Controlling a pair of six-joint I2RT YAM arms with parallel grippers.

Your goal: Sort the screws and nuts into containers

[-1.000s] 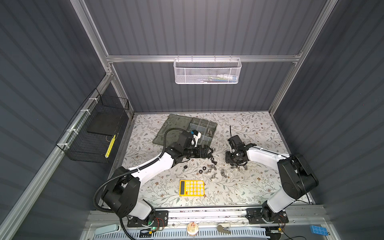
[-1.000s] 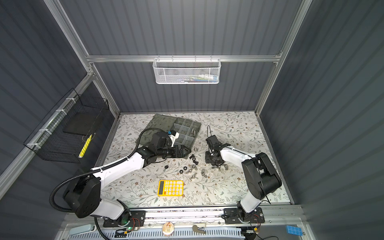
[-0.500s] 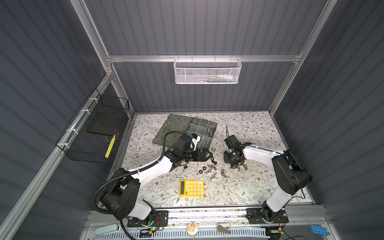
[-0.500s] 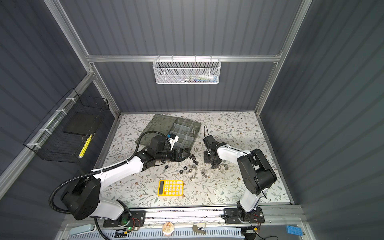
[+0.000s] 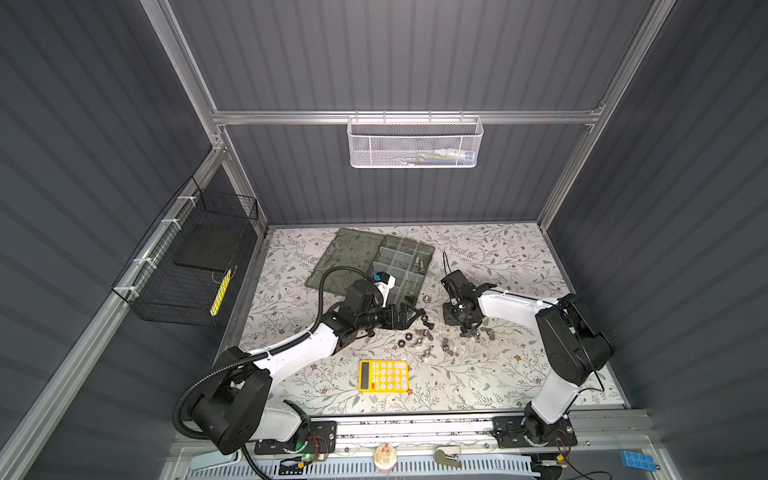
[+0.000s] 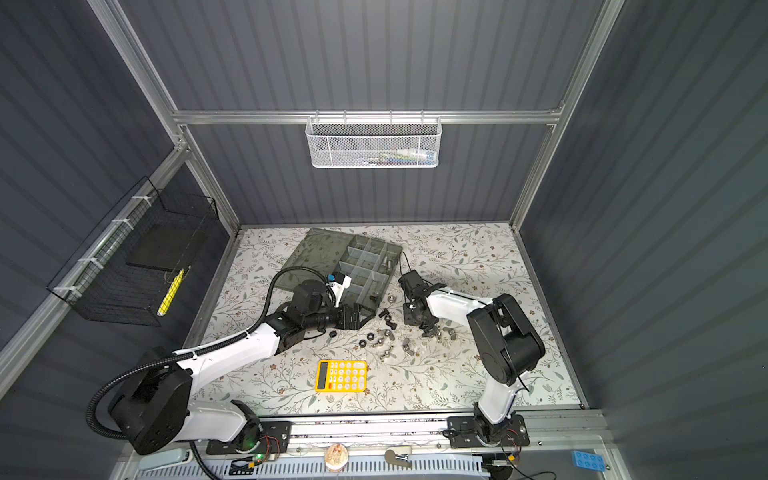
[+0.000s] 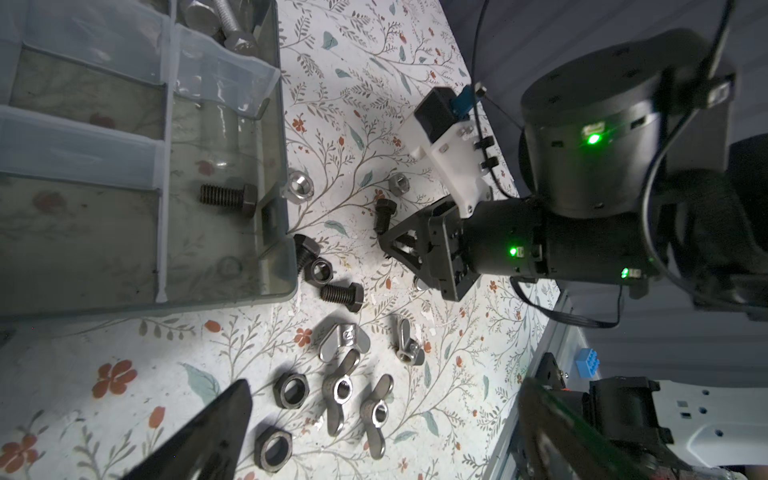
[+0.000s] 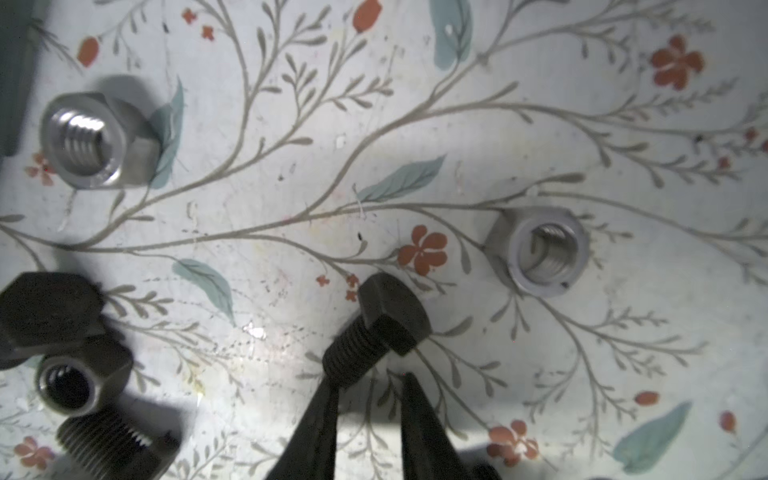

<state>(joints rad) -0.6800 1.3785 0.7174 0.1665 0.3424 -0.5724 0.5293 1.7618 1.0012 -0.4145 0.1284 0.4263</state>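
Change, R arm: R gripper [image 8: 370, 380] jaws have narrowed over the last sec and the elbow has swung in. It's committing to a pick, so another screw should leave the mat [image 8: 540, 104] soon.
Change, L arm: L gripper [image 5: 408, 316] has pulled back from the organiser box [image 7: 276, 124] toward the loose pile. Prob lining up its next pick.
Loose pile: wing nuts [image 7: 345, 338] and black hex nuts [image 7: 291, 388] on near side of organiser, still unsorted.
L jaws: spread fully wide, empty, pointed at that pile.
R jaws: narrow gap w/ mat showing btwn them. Black screw [image 8: 376, 328] lies w/ thread end against one finger [image 8: 320, 415]; can't tell if it's pinched yet. Pos: just off organiser's near corner, R arm's side.
Sorted so far: stowed black screw [image 7: 228, 197] in organiser's near-corner compartment; silver screws [image 7: 232, 29] in a farther one.
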